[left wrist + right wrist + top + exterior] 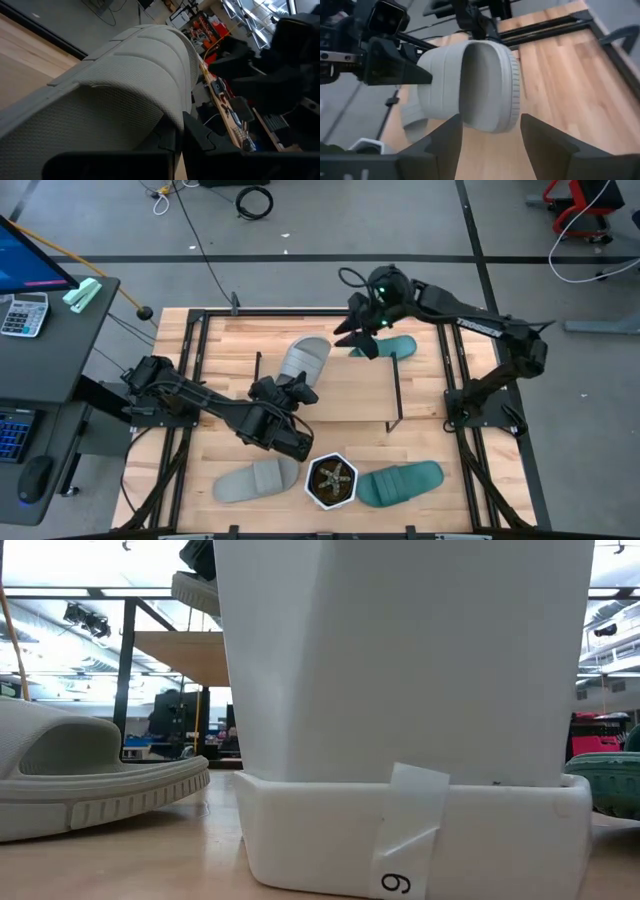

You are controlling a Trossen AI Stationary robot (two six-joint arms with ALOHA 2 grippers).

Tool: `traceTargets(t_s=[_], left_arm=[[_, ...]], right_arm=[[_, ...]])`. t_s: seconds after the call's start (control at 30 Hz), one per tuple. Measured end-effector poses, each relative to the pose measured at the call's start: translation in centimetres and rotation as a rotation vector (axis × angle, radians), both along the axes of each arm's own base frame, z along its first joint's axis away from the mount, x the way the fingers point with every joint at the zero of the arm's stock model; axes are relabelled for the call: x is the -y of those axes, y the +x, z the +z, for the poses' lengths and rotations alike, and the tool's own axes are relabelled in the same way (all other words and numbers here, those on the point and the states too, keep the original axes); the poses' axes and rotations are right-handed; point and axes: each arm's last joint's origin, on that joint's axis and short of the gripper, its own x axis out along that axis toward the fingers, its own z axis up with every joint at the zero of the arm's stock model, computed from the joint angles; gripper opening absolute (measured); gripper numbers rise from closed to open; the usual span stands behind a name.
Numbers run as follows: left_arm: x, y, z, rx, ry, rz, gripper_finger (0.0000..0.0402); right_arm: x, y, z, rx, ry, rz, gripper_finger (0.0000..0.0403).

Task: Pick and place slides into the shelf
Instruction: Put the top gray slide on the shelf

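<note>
Right beside your lens, the white hexagonal plant pot (400, 710) is blocking you; the left hand (287, 393) is gripping a light grey rubber slide (303, 360) aloft for shelving, while the right hand (490, 135) is half open.

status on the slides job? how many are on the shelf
One teal slide lies on the table behind the shelf, with the right gripper open beside it. In hand: the left gripper is shut on a grey slide over the shelf. Left: a grey slide and a teal slide on the table by the plant pot.
</note>
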Motion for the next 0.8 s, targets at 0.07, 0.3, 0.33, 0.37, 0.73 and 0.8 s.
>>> traceTargets(t_s=[0.07,0.3,0.33,0.37,0.73,0.8], left_arm=[[0.0,0.0,0.0,0.003,0.001,0.001,0.0012],[-0.1,-0.3,0.6,0.023,0.024,0.012,0.0012],[-0.2,-0.3,0.6,0.020,0.027,0.013,0.0012],[-0.2,-0.3,0.6,0.017,0.028,0.012,0.0012],[-0.2,-0.4,0.6,0.011,0.025,0.010,0.0013],[-0.2,-0.4,0.6,0.010,0.026,0.009,0.0016]], right_arm=[[0.4,0.6,-0.8,-0.013,0.030,0.011,0.0206],[1.3,2.7,-3.0,-0.030,0.051,0.023,0.0205],[1.4,2.9,-3.1,-0.023,0.054,0.025,0.0205],[1.5,3.1,-3.1,-0.011,0.059,0.026,0.0205],[0.9,4.7,-3.7,0.032,0.123,0.075,0.0185],[0.5,5.0,-3.9,0.034,0.122,0.090,0.0166]])
